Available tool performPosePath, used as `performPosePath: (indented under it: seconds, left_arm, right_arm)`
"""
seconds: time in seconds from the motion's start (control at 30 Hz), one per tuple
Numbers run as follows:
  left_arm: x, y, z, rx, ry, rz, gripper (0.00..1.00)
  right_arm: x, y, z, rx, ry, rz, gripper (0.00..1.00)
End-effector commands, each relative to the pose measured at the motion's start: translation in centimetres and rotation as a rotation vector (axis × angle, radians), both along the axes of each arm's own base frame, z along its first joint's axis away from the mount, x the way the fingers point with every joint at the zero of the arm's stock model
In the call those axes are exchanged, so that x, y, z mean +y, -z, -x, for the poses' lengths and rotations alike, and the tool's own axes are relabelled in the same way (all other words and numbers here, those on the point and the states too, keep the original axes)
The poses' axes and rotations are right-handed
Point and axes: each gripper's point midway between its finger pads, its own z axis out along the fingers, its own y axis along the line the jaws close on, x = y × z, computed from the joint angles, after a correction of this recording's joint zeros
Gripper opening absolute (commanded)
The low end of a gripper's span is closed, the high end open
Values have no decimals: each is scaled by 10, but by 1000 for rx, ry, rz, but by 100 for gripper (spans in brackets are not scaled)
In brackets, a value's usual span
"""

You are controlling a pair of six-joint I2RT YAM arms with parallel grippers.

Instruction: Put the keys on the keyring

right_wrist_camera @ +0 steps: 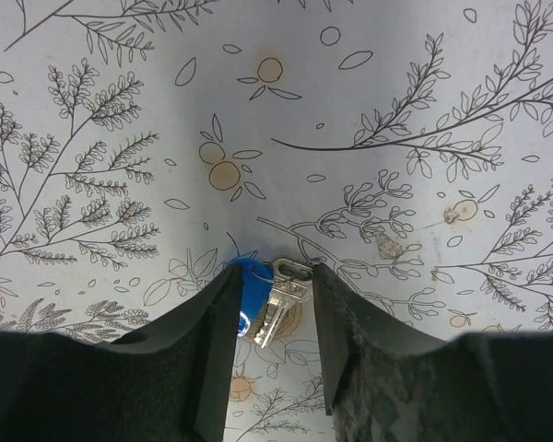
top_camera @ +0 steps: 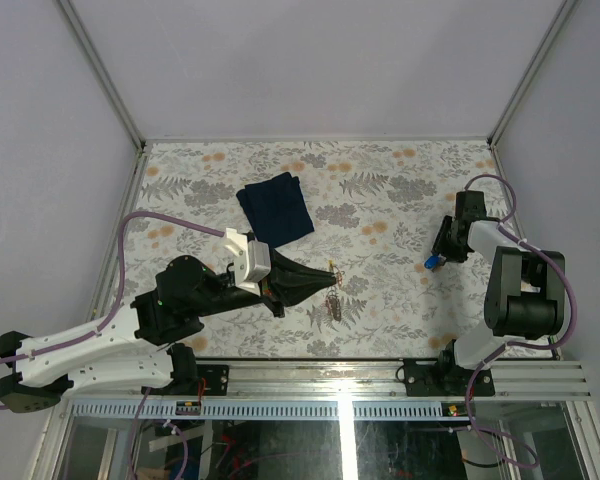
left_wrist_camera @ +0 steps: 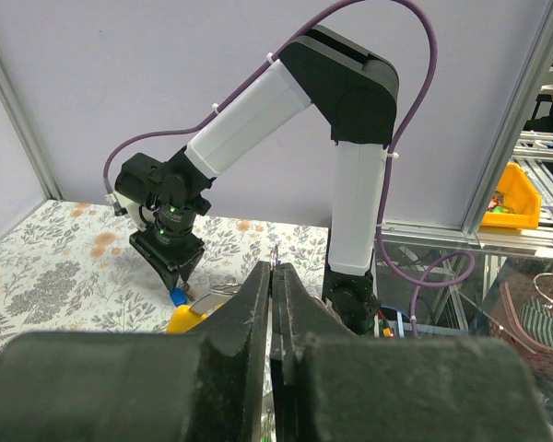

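My left gripper (top_camera: 327,273) hovers over the middle of the table with its jaws pressed shut. A thin silvery bit of the keyring (left_wrist_camera: 275,256) sticks out between the tips of that gripper (left_wrist_camera: 275,274). A small dark cluster of keys (top_camera: 335,301) lies just below it. A yellow-tagged key (left_wrist_camera: 188,319) shows close by in the left wrist view. At the right, my right gripper (top_camera: 438,258) points down over a silver key (right_wrist_camera: 282,298) with a blue tag (right_wrist_camera: 252,284). The key lies flat on the table between that gripper's (right_wrist_camera: 275,293) open fingers, apart from the pads.
A dark navy folded cloth (top_camera: 276,207) lies at the back centre of the flowered table (top_camera: 400,190). Grey walls close the table on three sides, and a metal rail (top_camera: 380,370) runs along the near edge. A yellow bin (left_wrist_camera: 514,195) sits beyond the table's right side.
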Motion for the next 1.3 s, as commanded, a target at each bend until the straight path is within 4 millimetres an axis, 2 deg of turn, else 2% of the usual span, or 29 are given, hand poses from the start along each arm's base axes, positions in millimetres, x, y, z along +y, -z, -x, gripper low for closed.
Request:
performPosePath:
  seconds: [0.0,0.27,0.57,0.67,0.93,1.0,1.07,1.17,1.27]
  left_arm:
    - [7,-34,5,-27,14,92,0]
    - [7,-35,5,-29,15,92,0]
    - [6,-35,5,-28,20,92,0]
    - [6,-36,5,-31,15,94,0]
    - [10,-39,2,-40,-5,92,0]
    - [11,-39,1,-41,-12,91,0]
    - [12,-39,1,-40,-16,93,0]
    - [12,-41,2,-41,-11,94,0]
    - [12,-41,3,-40,-9,91,0]
  right_arm:
    - [2,-6,-12,-19,-22,-12,40]
    - [3,-6,-13,-20,-24,-15,26]
    - [10,-18,-14,-53,-42,-41,23]
    - [26,-29,-13,-77,-77,-65,22]
    - [84,-56,-5,-136,-217,-77,23]
    - [90,-58,-3,-136,-241,-50,23]
    - [79,-58,-3,-128,-239,22,27]
    - [46,-58,-7,-93,-215,204,39]
    - [19,-57,-14,-57,-192,289,41]
